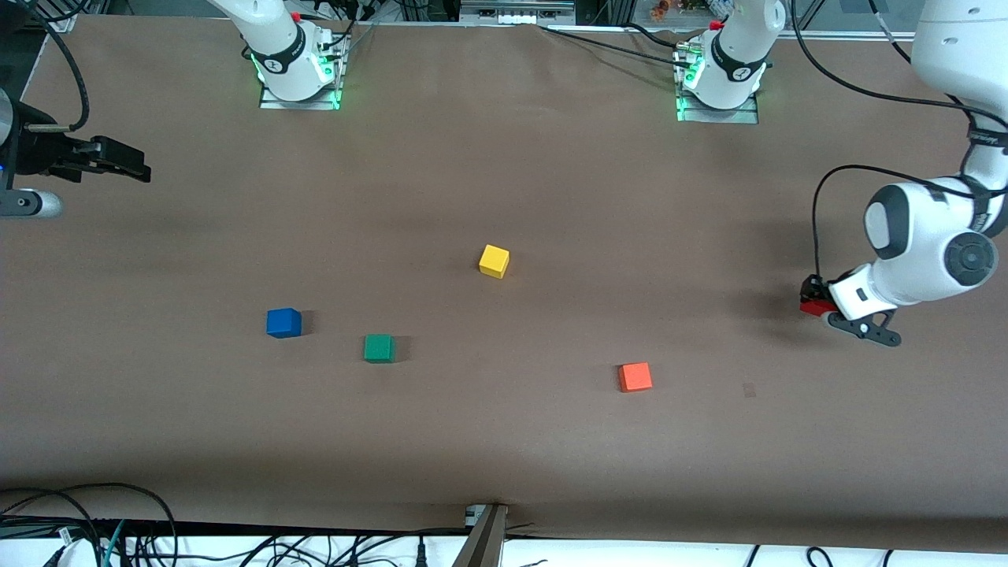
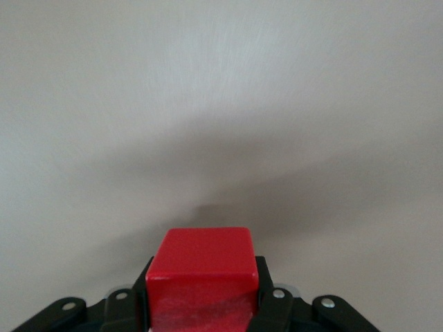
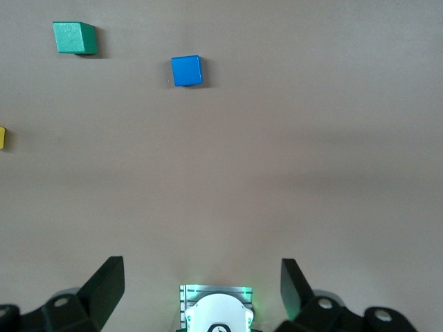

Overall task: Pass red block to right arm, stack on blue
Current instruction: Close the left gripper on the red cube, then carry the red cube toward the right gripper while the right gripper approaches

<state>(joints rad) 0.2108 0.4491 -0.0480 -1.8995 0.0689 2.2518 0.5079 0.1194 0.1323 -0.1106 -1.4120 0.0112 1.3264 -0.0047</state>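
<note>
Table [image 1: 504, 181]: a wide surface under a plain brown matte cover, with soft shadows below the arms and a small faint darker patch [image 1: 749, 390] nearer the front camera than the left gripper.
Landmark: the yellow cube [image 1: 494, 261], near the middle of the table; the places below are given from it.
Red block [image 1: 813, 305]: well away from the yellow cube toward the left arm's end of the table, a little above the cover, clamped between the left gripper's fingers; in the left wrist view its top face and one side [image 2: 202, 277] show between the black fingers [image 2: 271, 304].
Left gripper [image 1: 819, 303]: clenched on the red block, low above the table surface; its arm bends down from the edge of the front view.
Blue cube [image 1: 283, 323]: toward the right arm's end from the yellow cube and somewhat nearer the front camera, alone on the cover; also seen from the right wrist [image 3: 187, 70].
Green cube [image 1: 379, 347]: between the blue cube and the yellow cube along the table, nearer the front camera than both; apart from the blue one.
Orange cube [image 1: 635, 376]: toward the left arm's end from the yellow cube and nearer the front camera.
Right gripper [image 1: 118, 165]: released, fingers spread wide with nothing between them, waiting in the air at the right arm's end of the table, well apart from the yellow cube.
Arm bases [image 1: 298, 67]: two plates with green lights at the table edge farthest from the front camera.
Room: black cables [image 1: 118, 528] trail along the edge nearest the front camera; more cables run by the bases.
</note>
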